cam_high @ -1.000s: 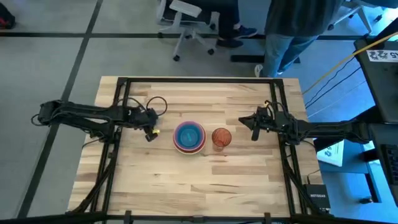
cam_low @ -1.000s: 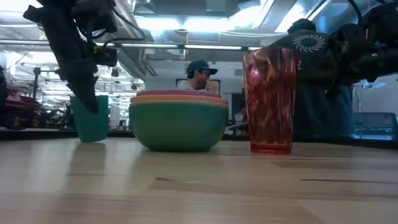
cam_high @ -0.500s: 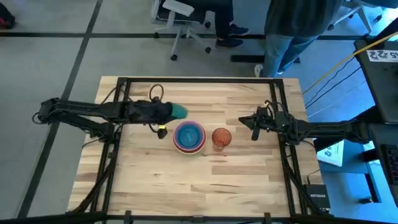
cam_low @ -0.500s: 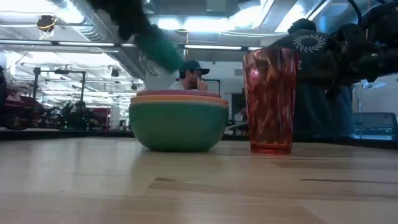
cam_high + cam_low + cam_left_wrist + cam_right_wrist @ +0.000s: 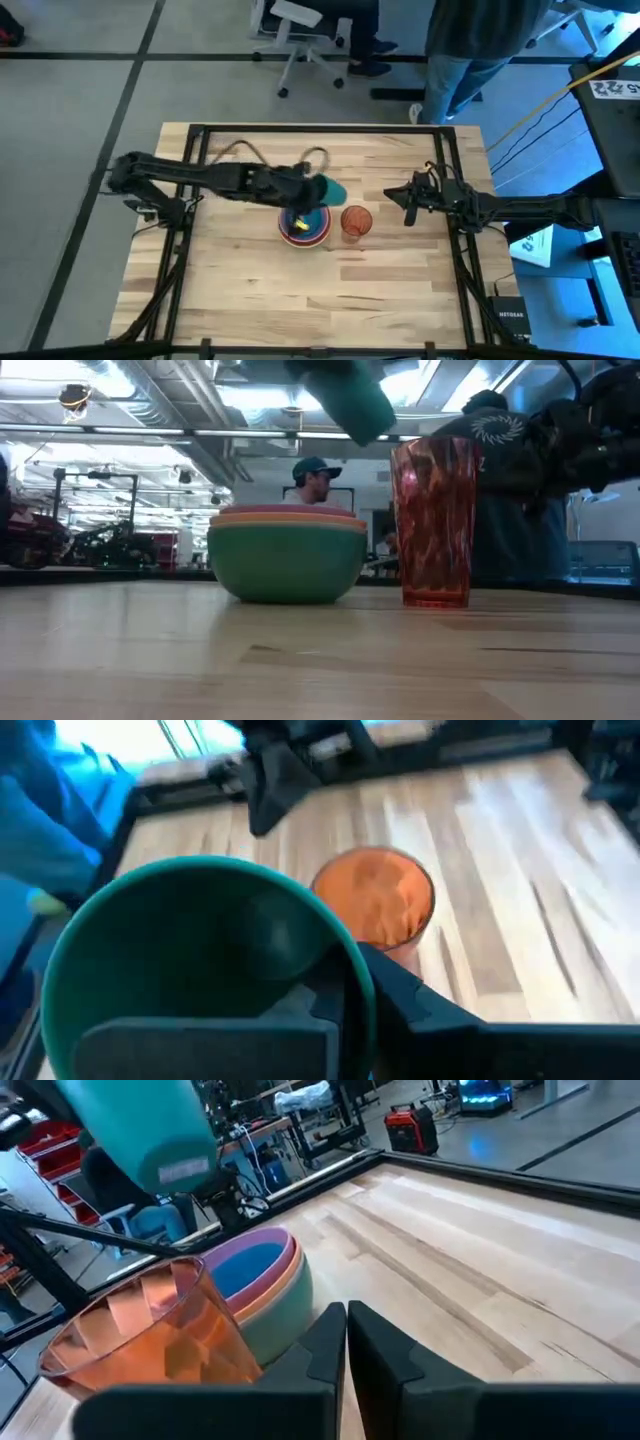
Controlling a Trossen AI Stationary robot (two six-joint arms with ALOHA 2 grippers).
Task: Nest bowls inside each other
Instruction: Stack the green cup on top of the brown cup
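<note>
A stack of bowls sits mid-table on its green outer bowl, with orange, pink and a blue one nested inside. A reddish-brown cup stands upright just right of it. My left gripper is above the stack's far edge, shut on a dark-teal cup held high and tilted. My right gripper is shut on nothing, a little right of the reddish cup. My left gripper pinches the teal cup's rim wall, one finger inside the cup and one finger outside. The fingers come from the table's left, roughly level. The cup is lifted clear and tipped, its bottom toward the table's right and down.
Black frame rails run along the table's left, right and far sides. People stand and an office chair sits beyond the far edge. Bare wood lies toward the near edge.
My left gripper has lifted the teal cup off the table at the stack's left and carried it up and toward the table's right. The cup has tipped from upright onto a slant and now hangs over the stack's far edge.
</note>
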